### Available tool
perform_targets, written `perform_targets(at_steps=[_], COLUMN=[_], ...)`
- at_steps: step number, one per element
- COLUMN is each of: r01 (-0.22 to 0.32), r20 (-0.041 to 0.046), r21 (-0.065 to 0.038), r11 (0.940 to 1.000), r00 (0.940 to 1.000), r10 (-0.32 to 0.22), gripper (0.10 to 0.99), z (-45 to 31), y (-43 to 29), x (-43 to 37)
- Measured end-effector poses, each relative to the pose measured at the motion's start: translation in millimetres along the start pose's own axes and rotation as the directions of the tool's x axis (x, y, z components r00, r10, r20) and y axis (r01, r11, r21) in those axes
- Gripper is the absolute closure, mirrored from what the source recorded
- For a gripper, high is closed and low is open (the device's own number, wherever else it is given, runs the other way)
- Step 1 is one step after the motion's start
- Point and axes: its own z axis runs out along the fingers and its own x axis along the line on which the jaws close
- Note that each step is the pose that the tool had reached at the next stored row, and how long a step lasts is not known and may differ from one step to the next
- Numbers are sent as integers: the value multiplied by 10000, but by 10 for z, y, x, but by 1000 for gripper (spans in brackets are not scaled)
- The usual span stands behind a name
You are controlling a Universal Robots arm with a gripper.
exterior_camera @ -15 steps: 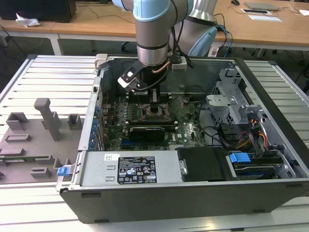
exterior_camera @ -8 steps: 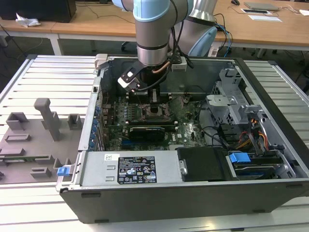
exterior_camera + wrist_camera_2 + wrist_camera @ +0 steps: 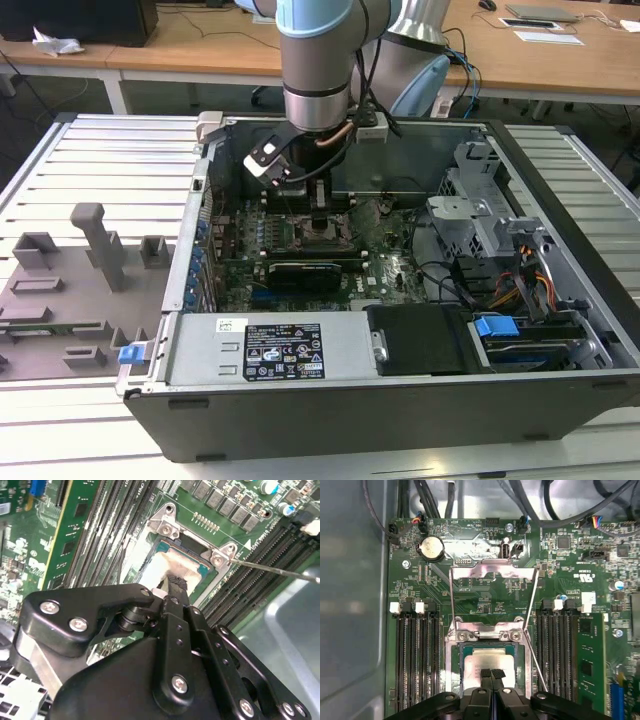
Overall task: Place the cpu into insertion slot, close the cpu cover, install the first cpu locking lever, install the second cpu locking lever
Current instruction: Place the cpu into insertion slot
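The cpu lies flat in the insertion slot, its dull silver top facing up. My gripper is directly over it with both black fingertips pressed together, shut with nothing between them, at or just above the chip's top. The cpu cover stands raised off the slot, hinged on the side toward the coin battery, its window showing the board behind. A thin wire locking lever runs unlatched beside the slot. In the exterior view the gripper hangs inside the open case above the slot.
Long black memory slots flank the socket on both sides. A coin battery and cables sit beyond the cover. A black card, a drive cage and the case walls hem in the board. A grey fixture tray lies outside.
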Motion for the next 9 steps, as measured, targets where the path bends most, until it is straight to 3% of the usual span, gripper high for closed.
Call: perform_targets(at_steps=[9], r01=[1], r20=[0], r21=[0], r11=[10000], r00=[10000], r10=[-1], gripper=[980], z=[-257], y=[23], x=[-10])
